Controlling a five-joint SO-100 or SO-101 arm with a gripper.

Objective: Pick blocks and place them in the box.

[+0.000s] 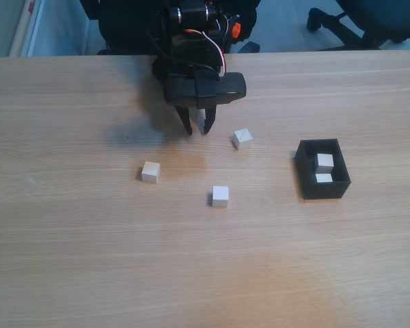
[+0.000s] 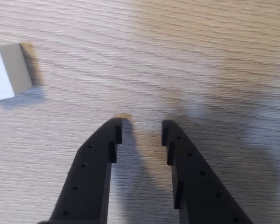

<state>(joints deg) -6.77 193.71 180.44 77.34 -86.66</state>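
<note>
Blocks [image 1: 221, 195]: 3 on table [image 1: 89, 260], 2 in box [image 1: 307, 179].

The gripper [image 1: 197, 128] hangs over the wooden table [image 1: 89, 260] with its two fingers pointing down and a narrow gap between them, holding nothing. Three white blocks lie loose nearby: one [image 1: 242, 139] just to its right, one [image 1: 150, 171] below and to its left, one [image 1: 221, 196] further below. The black box [image 1: 307, 174] (two blocks [image 1: 325, 162] inside) sits well off to the right.
</note>
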